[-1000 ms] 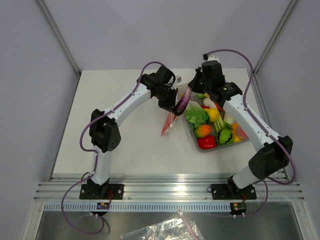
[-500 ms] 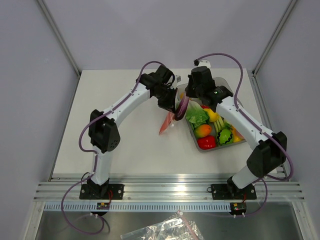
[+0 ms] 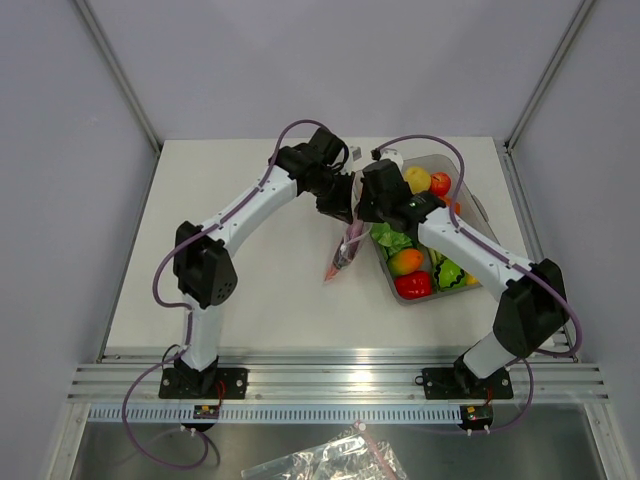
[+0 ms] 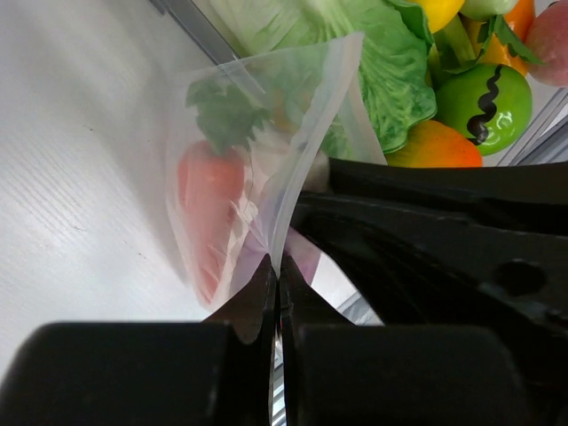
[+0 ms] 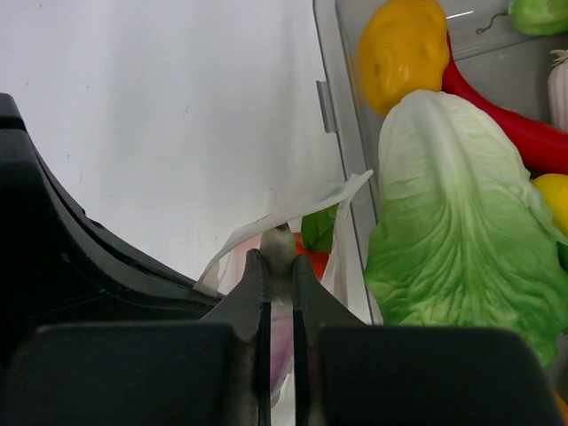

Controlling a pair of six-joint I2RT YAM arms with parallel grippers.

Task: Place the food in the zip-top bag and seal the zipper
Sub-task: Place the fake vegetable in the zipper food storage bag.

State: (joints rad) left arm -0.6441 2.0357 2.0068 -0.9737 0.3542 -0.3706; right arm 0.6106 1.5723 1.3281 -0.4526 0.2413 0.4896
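Observation:
My left gripper (image 3: 343, 207) is shut on the edge of the clear zip-top bag (image 3: 343, 252) and holds it hanging above the table; the pinch shows in the left wrist view (image 4: 277, 272). The long red-orange piece with green top (image 4: 208, 211) lies inside the bag. My right gripper (image 3: 359, 222) is shut on the purple eggplant (image 5: 280, 342), gripping it near its pale stem end, right at the bag's open mouth (image 5: 293, 209). The eggplant's purple body (image 4: 306, 257) shows through the bag beside my left jaws. The zipper strip is not distinct.
A grey tray (image 3: 392, 289) stands right of the bag, holding green lettuce (image 5: 461, 257), a red bell pepper (image 3: 413, 285), an orange fruit (image 3: 405, 262), a yellow piece (image 5: 401, 49) and other toy produce. The two wrists are close together over the tray's left edge.
My right arm has swung left from over the tray to the bag's mouth, carrying the eggplant. The bag now hangs a little lower and straighter. My left gripper has held its place.

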